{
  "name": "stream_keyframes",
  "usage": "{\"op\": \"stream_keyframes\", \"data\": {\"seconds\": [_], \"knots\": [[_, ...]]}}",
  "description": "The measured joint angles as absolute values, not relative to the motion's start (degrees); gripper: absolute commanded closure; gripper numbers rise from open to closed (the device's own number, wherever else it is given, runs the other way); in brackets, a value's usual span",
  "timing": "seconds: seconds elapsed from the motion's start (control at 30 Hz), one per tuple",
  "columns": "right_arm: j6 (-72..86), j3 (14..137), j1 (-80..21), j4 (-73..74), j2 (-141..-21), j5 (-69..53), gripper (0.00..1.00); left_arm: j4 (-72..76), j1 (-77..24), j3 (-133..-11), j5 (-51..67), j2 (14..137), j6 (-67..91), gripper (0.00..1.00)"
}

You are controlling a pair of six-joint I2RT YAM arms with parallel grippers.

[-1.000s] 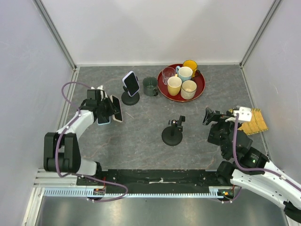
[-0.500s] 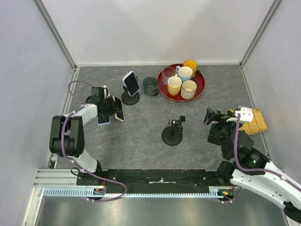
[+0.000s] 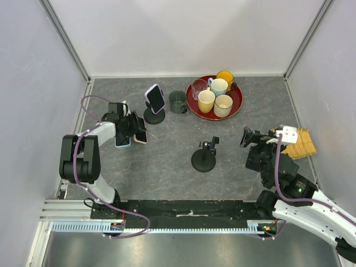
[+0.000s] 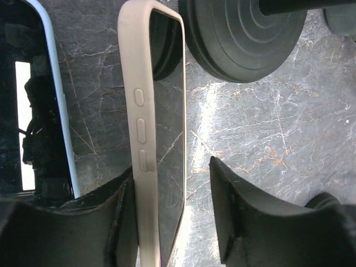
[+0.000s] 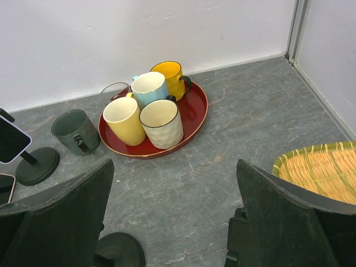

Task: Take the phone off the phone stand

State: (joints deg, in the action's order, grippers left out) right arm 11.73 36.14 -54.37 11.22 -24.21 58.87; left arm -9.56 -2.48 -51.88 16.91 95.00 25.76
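Note:
A white-cased phone [image 3: 139, 132] stands on its long edge on the table between my left gripper's [image 3: 132, 129] jaws. In the left wrist view the phone [image 4: 156, 133] rests against the left finger [image 4: 119, 217]. The right finger [image 4: 233, 206] stands apart from its screen, so the left gripper [image 4: 169, 175] is open. A blue-cased phone [image 3: 122, 140] lies flat just to its left, and also shows in the left wrist view [image 4: 53, 100]. A third phone [image 3: 155, 98] sits on a black stand [image 3: 154, 117]. A second stand [image 3: 203, 158] is empty. My right gripper [image 3: 253, 137] is open and empty.
A dark green mug [image 3: 177, 102] stands beside the occupied stand. A red tray [image 3: 237, 103] with several cups and a glass sits at the back. A bamboo mat [image 3: 300, 143] lies at the right wall. The left wall is close to my left arm.
My left arm's elbow has swung up and inward while the gripper stayed by the white-cased phone, which sits slightly lower. The right arm has not moved.

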Motion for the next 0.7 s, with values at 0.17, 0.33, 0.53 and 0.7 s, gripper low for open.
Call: {"op": "stream_keyframes", "data": {"seconds": [0.17,0.33,0.53,0.7], "knots": [[11.73,36.14,-54.37,11.46,-24.16,58.85,0.02,-11.07,-2.48,-52.77,16.1,95.0,24.93,0.31],[11.99,36.14,-54.37,12.34,-23.92,58.85,0.01,-12.53,-2.48,-54.17,14.68,95.0,23.46,0.27],[12.95,36.27,-54.37,14.55,-23.53,58.83,0.02,-14.28,-2.48,-54.92,12.08,95.0,21.5,0.26],[13.91,36.73,-54.37,15.84,-23.29,58.81,0.02,-14.96,-2.44,-55.53,11.68,95.37,20.56,0.25]]}}
